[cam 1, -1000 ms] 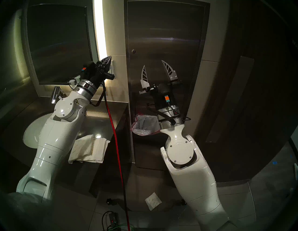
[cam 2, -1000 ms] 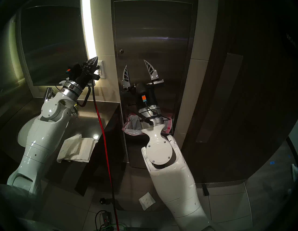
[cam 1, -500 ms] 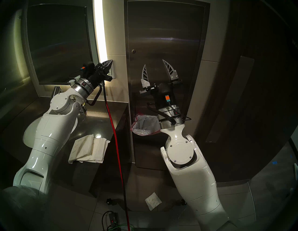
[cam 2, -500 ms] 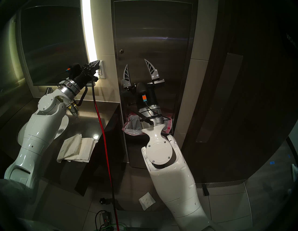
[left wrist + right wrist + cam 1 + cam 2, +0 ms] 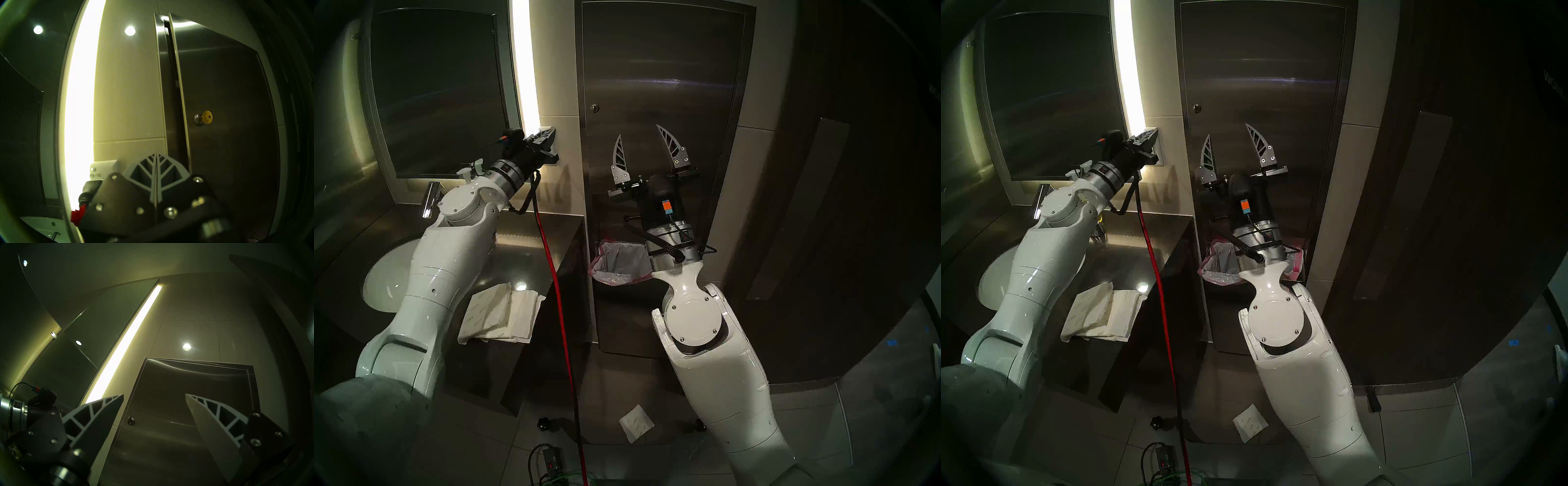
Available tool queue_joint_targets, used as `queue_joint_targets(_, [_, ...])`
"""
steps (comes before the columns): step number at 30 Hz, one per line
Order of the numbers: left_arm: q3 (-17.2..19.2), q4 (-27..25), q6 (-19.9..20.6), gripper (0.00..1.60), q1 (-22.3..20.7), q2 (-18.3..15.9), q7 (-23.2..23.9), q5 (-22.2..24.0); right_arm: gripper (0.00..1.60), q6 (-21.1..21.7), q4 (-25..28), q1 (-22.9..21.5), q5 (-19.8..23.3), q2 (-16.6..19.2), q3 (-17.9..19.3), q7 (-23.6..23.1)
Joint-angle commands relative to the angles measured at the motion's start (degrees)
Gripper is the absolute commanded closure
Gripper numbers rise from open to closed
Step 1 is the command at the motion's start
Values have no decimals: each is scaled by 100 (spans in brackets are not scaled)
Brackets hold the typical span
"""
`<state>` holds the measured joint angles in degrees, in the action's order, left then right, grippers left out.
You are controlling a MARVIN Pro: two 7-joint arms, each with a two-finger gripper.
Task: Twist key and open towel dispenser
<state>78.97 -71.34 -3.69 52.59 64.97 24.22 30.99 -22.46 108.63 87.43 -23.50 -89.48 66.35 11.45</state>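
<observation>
Only the left wrist view shows the key (image 5: 207, 117) yellow.

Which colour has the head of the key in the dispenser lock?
Yellow, brass-like; the key shows best in the left wrist view.

Taking the towel dispenser (image 5: 663, 101) as landmark: the key (image 5: 207, 116) sticks out of the lock near its left edge. The mirror (image 5: 436, 91) hangs to its left, the counter (image 5: 531, 251) below the mirror, with folded towels (image 5: 500, 314) on it. The bin (image 5: 619, 268) sits at the dispenser's foot.
</observation>
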Motion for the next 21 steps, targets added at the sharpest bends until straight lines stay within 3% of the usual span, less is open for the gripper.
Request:
queue_joint_targets(1, [-43, 181, -57, 160, -560, 225, 247, -73, 30, -6, 77, -49, -8, -13, 2, -1])
queue_joint_targets(4, [-196, 551, -121, 160, -865, 209, 478, -46, 30, -7, 77, -49, -9, -13, 2, 0])
queue_joint_targets(5, [-81, 401, -102, 160, -715, 238, 479, -85, 30, -7, 77, -49, -9, -12, 2, 1])
queue_joint_targets(6, [-204, 644, -155, 160, -921, 218, 600, -39, 30, -7, 77, -49, -9, -12, 2, 1])
queue_joint_targets(13, [-253, 1066, -324, 160, -1107, 272, 1026, -10, 30, -5, 80, -49, -11, -12, 1, 1])
queue_joint_targets(21, [-257, 1275, -443, 160, -1231, 304, 1398, 76, 30, -5, 80, -49, -12, -11, 1, 2])
